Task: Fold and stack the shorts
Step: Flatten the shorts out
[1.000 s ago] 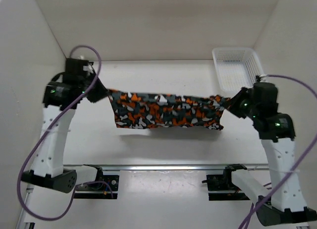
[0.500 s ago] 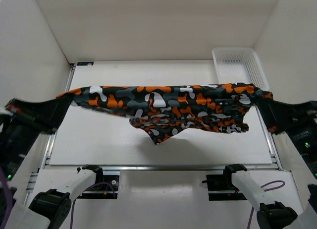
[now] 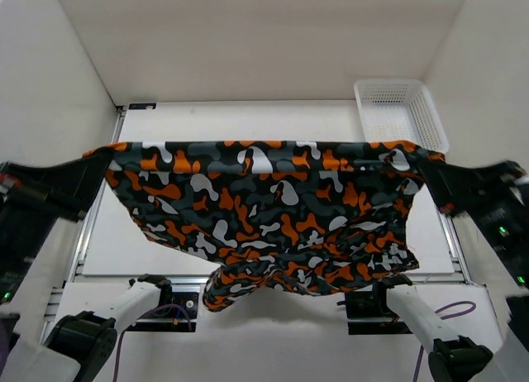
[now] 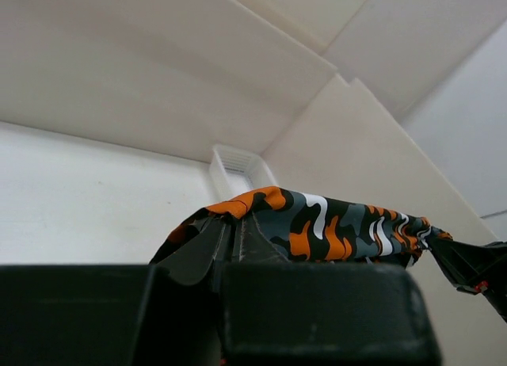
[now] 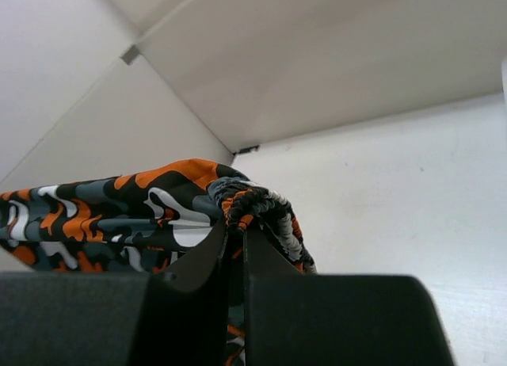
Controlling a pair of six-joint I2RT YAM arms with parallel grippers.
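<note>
The white desk (image 3: 248,121) fills the floor of the enclosure, running from the metal rail at the near edge to the far wall. The shorts (image 3: 264,208) are held up in the air above it and spread wide. Their upper edge is pulled into a nearly straight line from left to right. The rest drapes toward the near side, with the lowest bunched folds hanging in front of the near rail. The white mesh basket (image 3: 397,109) sits at the far right corner of the desk, just beyond the right end of that stretched edge. The left end effector (image 3: 99,160) is clamped on the left corner of the shorts. The right end effector (image 3: 430,171) is clamped on the right corner, with gathered cloth pinched between its fingers (image 5: 207,259).
</note>
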